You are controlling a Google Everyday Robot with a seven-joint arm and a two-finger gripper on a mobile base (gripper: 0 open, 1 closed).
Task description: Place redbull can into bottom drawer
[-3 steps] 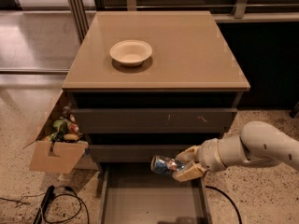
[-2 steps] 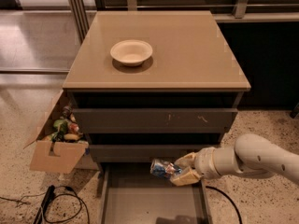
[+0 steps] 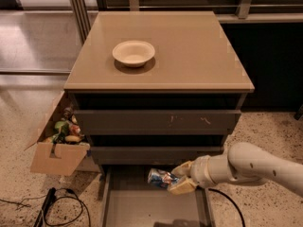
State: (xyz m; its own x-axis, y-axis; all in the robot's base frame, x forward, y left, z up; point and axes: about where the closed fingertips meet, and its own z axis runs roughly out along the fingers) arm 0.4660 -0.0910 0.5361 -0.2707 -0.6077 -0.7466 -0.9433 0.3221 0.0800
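Observation:
The redbull can [image 3: 161, 177] is blue and silver and lies on its side in my gripper [image 3: 179, 178], whose cream fingers close on its right end. My white arm [image 3: 251, 167] comes in from the lower right. The can hangs over the back part of the open bottom drawer [image 3: 151, 207], a grey-brown tray pulled out at the cabinet's foot, just below the middle drawer front [image 3: 156, 154]. The can is above the drawer floor; whether it touches it does not show.
A cream bowl [image 3: 133, 53] sits on the cabinet top [image 3: 189, 56]. The scuffed upper drawer front [image 3: 156, 122] is closed. A cardboard box [image 3: 59, 145] of items stands at the cabinet's left. Black cables [image 3: 61, 207] lie on the floor at lower left.
My arm has lowered, carrying the can down closer to the bottom drawer. The can stays in the gripper.

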